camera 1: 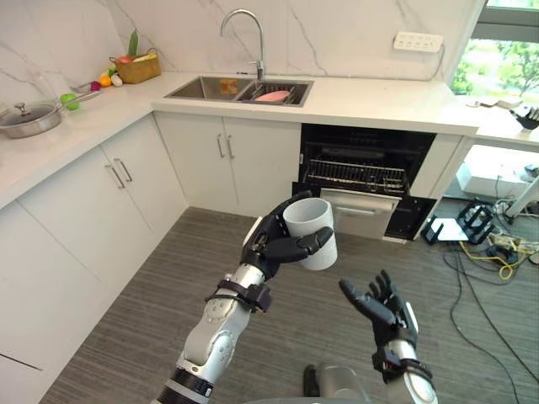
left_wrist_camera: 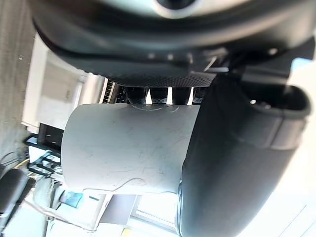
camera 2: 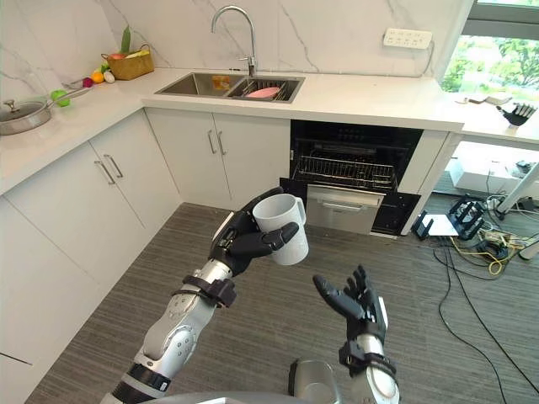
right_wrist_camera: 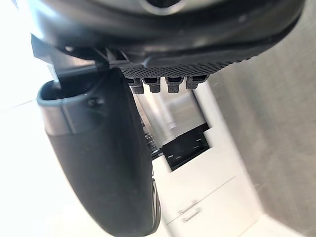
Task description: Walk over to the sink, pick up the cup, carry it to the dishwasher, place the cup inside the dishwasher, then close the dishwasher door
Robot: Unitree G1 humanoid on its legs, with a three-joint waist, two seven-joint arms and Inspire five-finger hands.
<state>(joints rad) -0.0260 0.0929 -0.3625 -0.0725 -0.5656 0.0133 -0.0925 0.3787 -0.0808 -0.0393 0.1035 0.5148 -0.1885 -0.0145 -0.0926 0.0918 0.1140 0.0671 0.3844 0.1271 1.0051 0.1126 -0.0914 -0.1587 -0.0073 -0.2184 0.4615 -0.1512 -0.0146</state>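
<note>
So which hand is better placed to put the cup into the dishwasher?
The left hand: its fingers and thumb wrap the white cup, held up facing the open dishwasher. The right hand is open and empty.

We see a dark left robot hand [camera 1: 271, 244] and right robot hand [camera 1: 391, 311] on silver-grey arms [camera 1: 221, 332], black-banded at the wrists.

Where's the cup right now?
The cup is gripped in the left hand, centre of the eye views, above the floor before the open dishwasher.

Matt white cup [camera 1: 312, 229]; plain white countertop [camera 1: 379, 97]; steel sink [camera 1: 202, 87]; chrome faucet [camera 1: 245, 34].
</note>
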